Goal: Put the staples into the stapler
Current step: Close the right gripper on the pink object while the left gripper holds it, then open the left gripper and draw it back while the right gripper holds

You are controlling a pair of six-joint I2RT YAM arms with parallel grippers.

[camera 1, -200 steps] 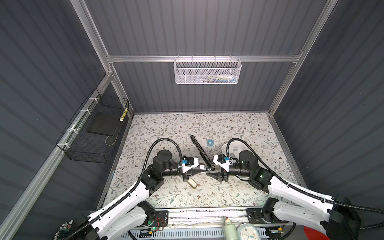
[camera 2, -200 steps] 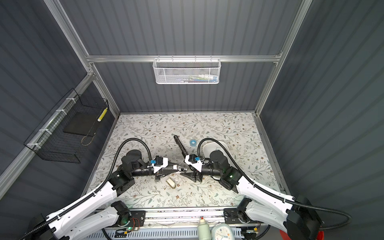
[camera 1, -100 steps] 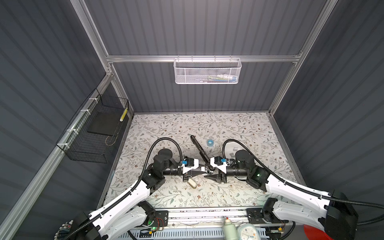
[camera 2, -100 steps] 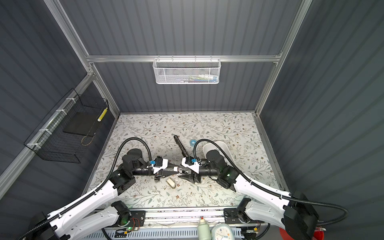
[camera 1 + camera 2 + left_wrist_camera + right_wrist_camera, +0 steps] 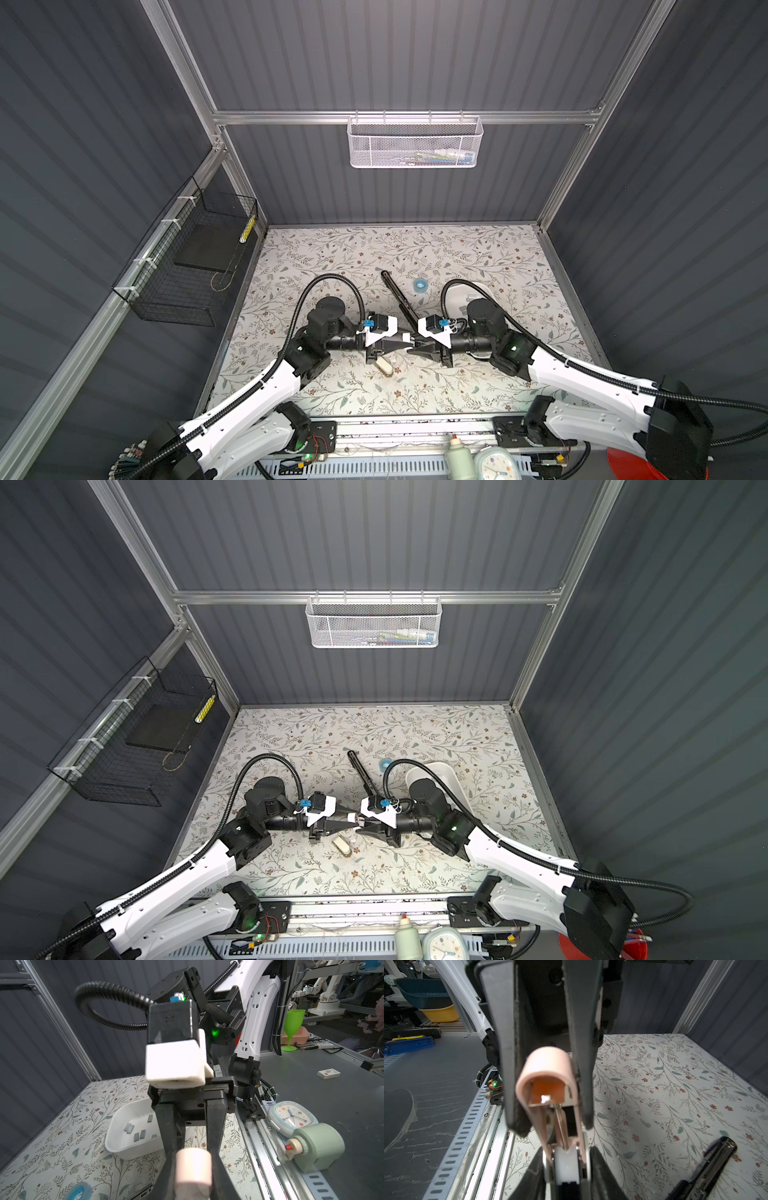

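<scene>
Left fingers (image 5: 505,1053): I see them pressed against both flanks of the pink stapler (image 5: 548,1059), with no gap showing.
Pink stapler: held off the worktop (image 5: 332,257), just on my side of the black stapler (image 5: 395,293). It is open, with a spring and a metal channel showing inside.
Black stapler: lying flat on the worktop, untouched.
Right fingers (image 5: 215,1126): closed in from the opposite end and flush on the same pink stapler, so I read both as gripping it.
White tray (image 5: 133,1154): right of the black stapler, partly under my right arm.
Staples (image 5: 136,1136): loose grey strips lying flat on the tray floor, none loaded.
Handling, staples: I judge them very light, thin, slick and brittle. A strip would likely snap if bent.
Hold, staples: I'd pinch one strip across its long edges at mid-length, tipping it up first.
Handling, pink stapler: a stiff, smooth shell that probably flops at the hinge. I'd hold it by the flanks.
</scene>
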